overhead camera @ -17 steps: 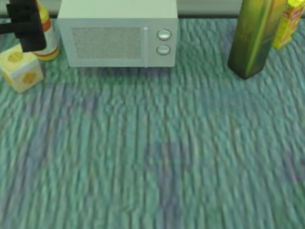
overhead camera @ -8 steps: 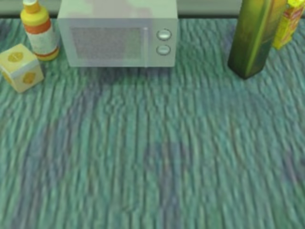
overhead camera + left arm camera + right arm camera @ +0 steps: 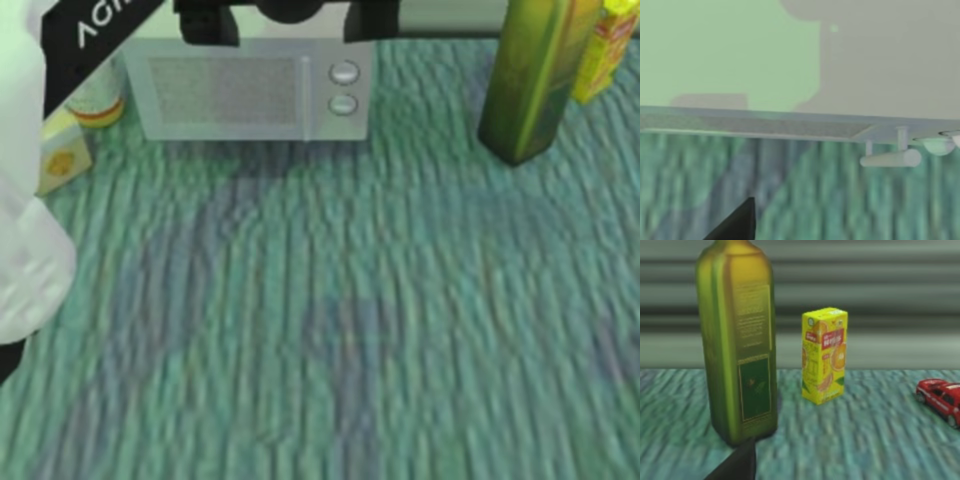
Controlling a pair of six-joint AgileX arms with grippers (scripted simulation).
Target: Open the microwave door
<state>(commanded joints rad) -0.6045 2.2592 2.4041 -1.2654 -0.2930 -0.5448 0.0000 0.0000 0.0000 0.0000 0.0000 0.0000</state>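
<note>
Top view: the microwave (image 3: pixel 250 85) stands at the far edge of the table (image 3: pixel 360 330), left of centre, with the microwave door (image 3: pixel 225 92) flush against its front and so not yet opened. The left arm reaches in from the left side, and its end effector (image 3: pixel 285 18) hangs above the top of the microwave; two dark fingers (image 3: pixel 208 22) show wide apart over the roof, holding nothing.

Left wrist view: the camera looks down past the front edge of the microwave, where a small pale bar handle (image 3: pixel 890 158) stands off the door beside a silver knob (image 3: pixel 938 145).

Step in hand, as judged: the approach, with no contact on the door yet. The next move calls for bringing the fingers down in front of the door to the handle, closing on it or hooking behind it, then pulling along the door's swing.

Right wrist view: the right end effector's state cannot be told; this arm is out of the top view, facing a green bottle (image 3: pixel 737 340), a juice carton (image 3: pixel 824 355) and a red toy car (image 3: pixel 942 397).
</note>
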